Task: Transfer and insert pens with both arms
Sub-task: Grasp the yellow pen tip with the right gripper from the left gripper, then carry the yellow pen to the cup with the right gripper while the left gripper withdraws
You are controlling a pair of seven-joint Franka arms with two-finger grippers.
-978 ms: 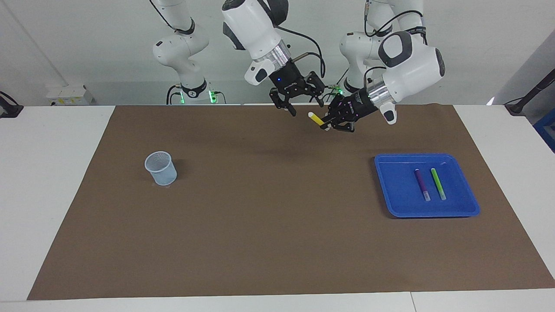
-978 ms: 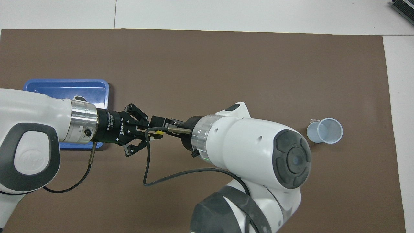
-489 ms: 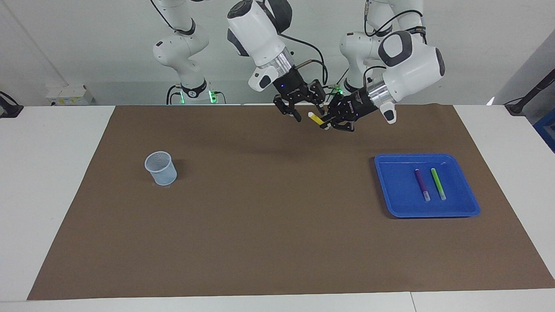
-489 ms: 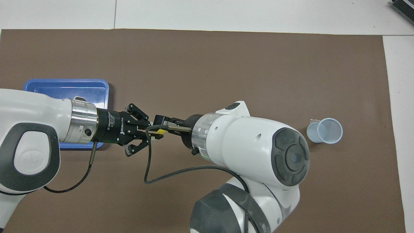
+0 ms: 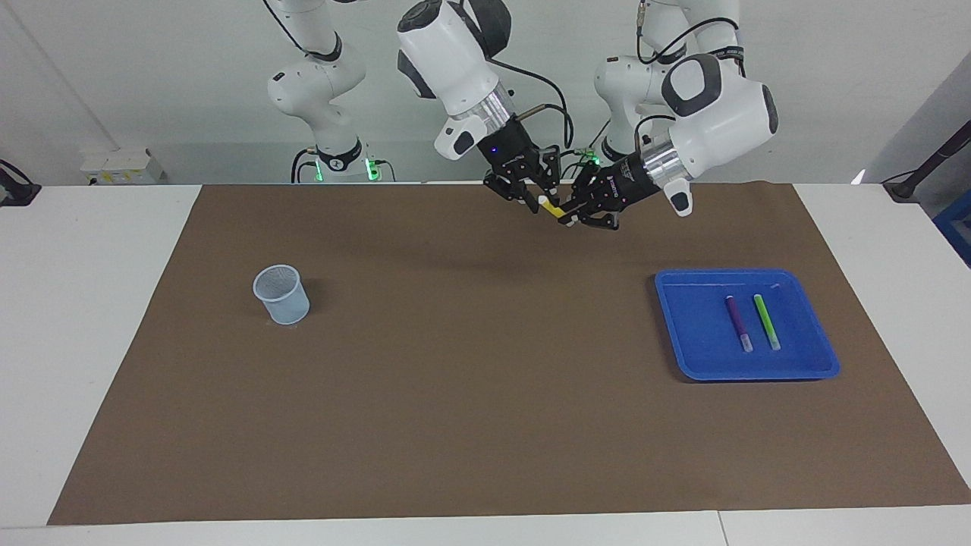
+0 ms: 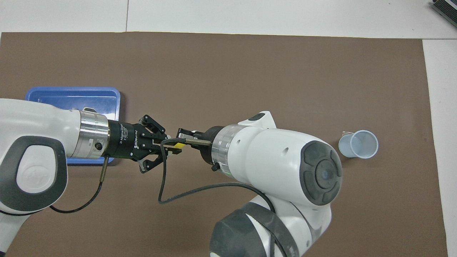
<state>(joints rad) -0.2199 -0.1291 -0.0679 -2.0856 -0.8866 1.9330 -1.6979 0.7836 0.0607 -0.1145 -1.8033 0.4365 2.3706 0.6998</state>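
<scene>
— Brown matting covers the white desk. Where is the yellow pen?

— Up in the air over the mat's robot-side edge, held by the left gripper. The left gripper has its jaws clamped on the yellow end; the right gripper is closing its jaws on the whitish cap end.

— And the other pens?

— The purple pen and the green pen lie side by side, apart, in the blue tray toward the left arm's end of the desk.

— Anything else?

— A pale mesh cup stands upright toward the right arm's end, well apart from the tray.
</scene>
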